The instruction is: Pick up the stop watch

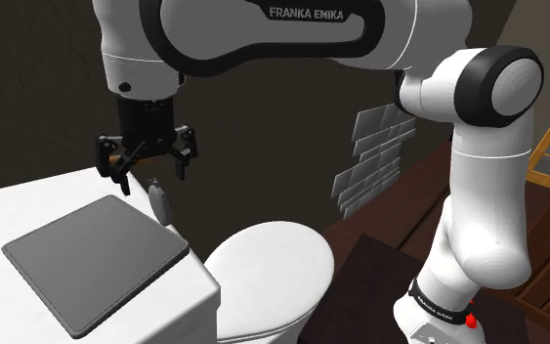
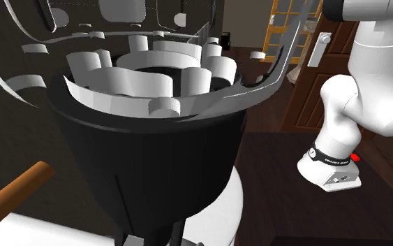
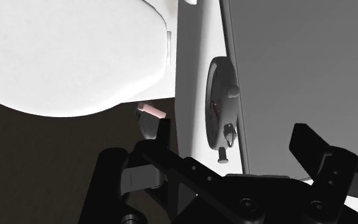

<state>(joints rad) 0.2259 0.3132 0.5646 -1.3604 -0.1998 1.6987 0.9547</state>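
Stopwatch rests on the white tank lid, beside the grey panel, close to the edge. The fingers stand wide above it. A misaligned descent could push it off.

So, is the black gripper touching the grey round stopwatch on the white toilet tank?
Apart. The wrist view shows the black gripper, jaws open, straddling the grey round stopwatch, with a clear gap at each jaw.
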